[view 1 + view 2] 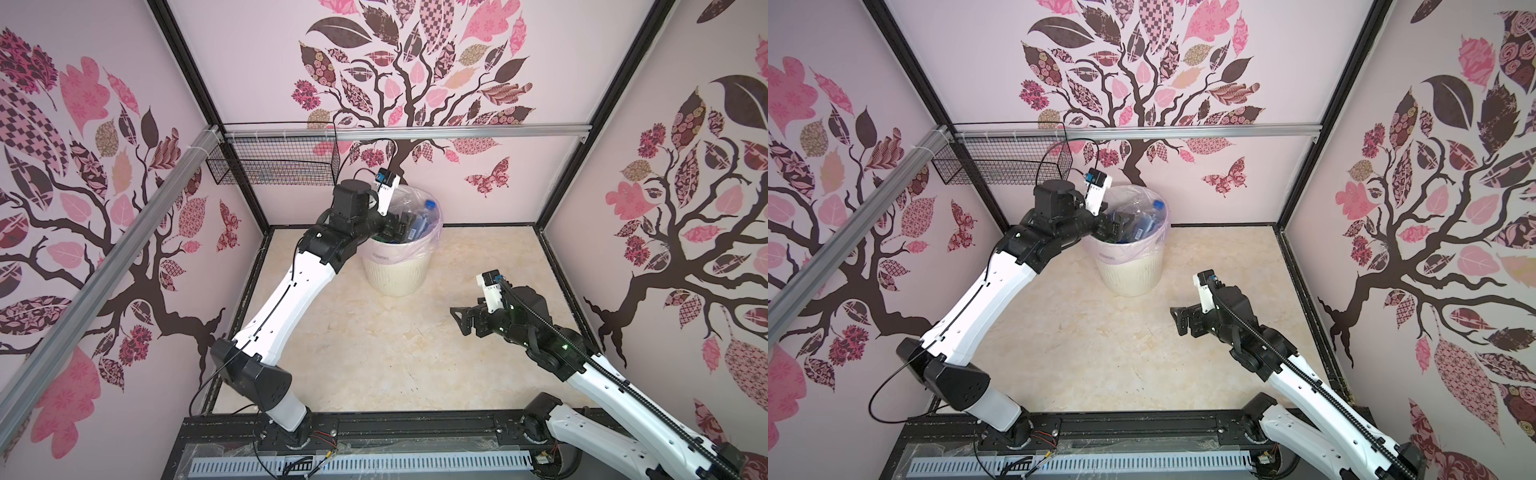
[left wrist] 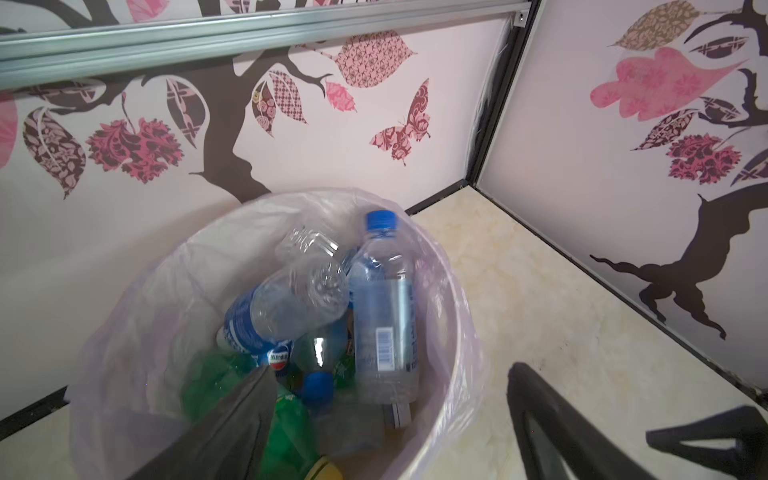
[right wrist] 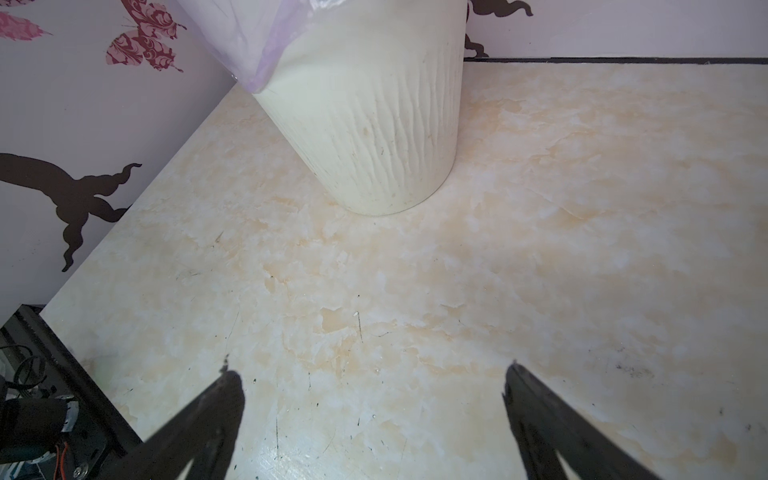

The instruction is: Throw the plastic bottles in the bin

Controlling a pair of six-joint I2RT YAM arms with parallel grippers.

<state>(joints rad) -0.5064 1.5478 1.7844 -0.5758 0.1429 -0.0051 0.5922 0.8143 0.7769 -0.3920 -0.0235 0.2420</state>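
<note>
The bin point(image 1: 395, 274) point(image 1: 1129, 274), cream and ribbed with a pale pink liner, stands near the back wall. Inside it lie several plastic bottles point(image 1: 424, 216) point(image 1: 1148, 216). The left wrist view shows a clear bottle with a blue cap point(image 2: 382, 316), a blue-labelled one point(image 2: 282, 307) and a green one point(image 2: 286, 432). My left gripper point(image 1: 401, 226) point(image 1: 1119, 226) point(image 2: 390, 368) hangs open over the bin's mouth, holding nothing. My right gripper point(image 1: 459, 320) point(image 1: 1177, 320) point(image 3: 374, 374) is open and empty above the floor, right of the bin point(image 3: 374, 124).
A black wire mesh basket point(image 1: 274, 166) point(image 1: 1000, 164) hangs on the back wall at the left, above and behind the left arm. Patterned walls close in the marbled floor point(image 1: 374, 353) on three sides. A black rail runs along the front.
</note>
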